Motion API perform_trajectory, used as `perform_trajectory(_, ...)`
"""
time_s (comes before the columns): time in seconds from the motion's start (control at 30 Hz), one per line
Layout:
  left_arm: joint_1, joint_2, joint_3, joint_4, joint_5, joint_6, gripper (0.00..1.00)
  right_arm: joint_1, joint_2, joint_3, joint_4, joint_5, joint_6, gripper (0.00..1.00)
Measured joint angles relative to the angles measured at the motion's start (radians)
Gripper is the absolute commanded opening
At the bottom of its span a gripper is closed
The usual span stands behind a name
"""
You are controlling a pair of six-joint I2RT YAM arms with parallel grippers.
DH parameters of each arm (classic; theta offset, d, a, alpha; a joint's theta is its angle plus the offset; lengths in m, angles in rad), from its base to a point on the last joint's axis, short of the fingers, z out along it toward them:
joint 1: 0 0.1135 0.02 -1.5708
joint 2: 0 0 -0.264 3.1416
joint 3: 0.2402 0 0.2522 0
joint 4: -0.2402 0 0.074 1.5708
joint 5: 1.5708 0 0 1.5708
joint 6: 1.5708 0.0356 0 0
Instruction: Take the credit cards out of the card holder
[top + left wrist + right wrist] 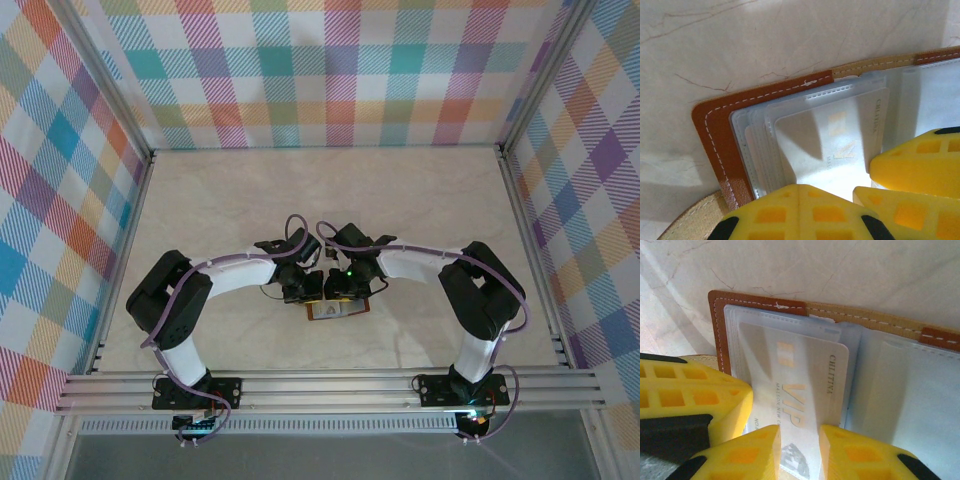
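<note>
The reddish-brown card holder (338, 310) lies open on the table between both arms, its clear sleeves up. A pale silvery-white credit card (805, 385) marked VIP rests in the top sleeve, also seen as the pale card (840, 145). My left gripper (799, 210) is shut, its yellow fingers together, resting on the sleeves by the leather edge (715, 135). My right gripper (800, 450) is open, its fingers standing over the card with the card's near end showing in the gap. From above, the left gripper (300, 288) and right gripper (345, 288) nearly touch. Other cards are hidden.
The marble-patterned table (330, 200) is ringed by plaid walls and aluminium rails (330, 385) at the near edge. The right half of the holder shows pale blue-grey sleeves (910, 395). The left gripper's yellow finger (695, 400) sits close beside my right fingers.
</note>
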Motion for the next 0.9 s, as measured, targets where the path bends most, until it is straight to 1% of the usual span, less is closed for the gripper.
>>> perform_trajectory(0.9,0.0,0.0,0.003,-0.004,-0.013,0.005,0.02,0.001,-0.008,0.001,-0.02,0.041,0.0,0.3)
